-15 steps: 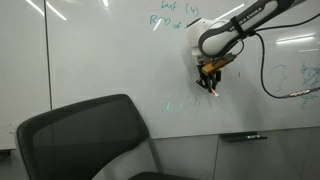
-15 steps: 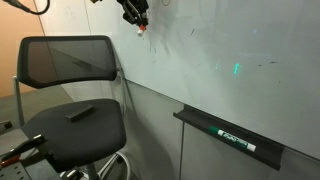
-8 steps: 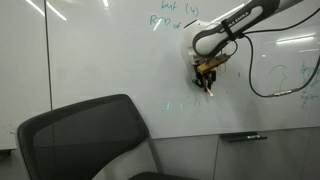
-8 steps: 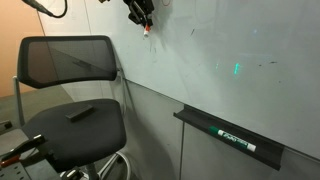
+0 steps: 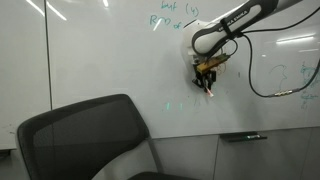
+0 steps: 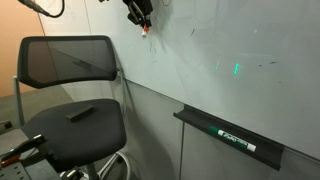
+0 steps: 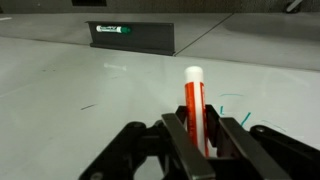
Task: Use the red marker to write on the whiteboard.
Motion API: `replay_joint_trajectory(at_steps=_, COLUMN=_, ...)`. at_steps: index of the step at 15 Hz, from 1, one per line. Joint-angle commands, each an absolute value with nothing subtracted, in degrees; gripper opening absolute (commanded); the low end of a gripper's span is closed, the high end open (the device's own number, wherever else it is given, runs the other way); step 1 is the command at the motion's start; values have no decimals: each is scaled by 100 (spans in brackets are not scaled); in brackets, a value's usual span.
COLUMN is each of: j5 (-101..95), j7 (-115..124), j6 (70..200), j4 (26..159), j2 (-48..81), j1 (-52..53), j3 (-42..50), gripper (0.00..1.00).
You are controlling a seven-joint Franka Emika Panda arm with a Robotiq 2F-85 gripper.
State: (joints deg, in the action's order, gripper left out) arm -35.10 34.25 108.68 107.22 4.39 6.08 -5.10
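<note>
exterior views both mostly filled by the whiteboard (image 5: 100, 60), pale and glossy, with faint green scribbles near the top. next in size, black office chair (image 5: 85, 138), parked in front of the board and well below the work. reaching in from the upper side, robot arm (image 5: 240, 22), curled down toward the board. low on the wall, narrow tray (image 6: 225, 133) with a spare pen (image 6: 236, 140) lying flat in it, well apart from the arm. at the arm's end, gripper (image 5: 208, 76), jaws clamped shut around the red marker (image 5: 212, 88). in the wrist view, barrel pinched between the two fingers (image 7: 178, 135), long axis straight out from the jaws, white end foremost, aimed mostly downward. looks to be right at the board, yet cannot tell touching from just off. by that, likely carrying the marker to let it go; calls for the marker brought to the place of release without letting the barrel slip early.
</note>
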Motion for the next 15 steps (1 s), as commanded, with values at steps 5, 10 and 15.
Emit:
replay_joint_trajectory(at_steps=5, j5=-3301, j7=3023, j6=11034, j4=10359, j2=949, j1=497, j3=-341, gripper=6)
replay_joint_trajectory(at_steps=10, j5=-3282, j7=3077, j6=10940, j4=10444, j2=960, j1=531, j3=-329, gripper=6)
replay_joint_trajectory(at_steps=15, j5=-3178, j7=2968, j6=10731, j4=11063, j2=708, j1=640, j3=-441, gripper=6)
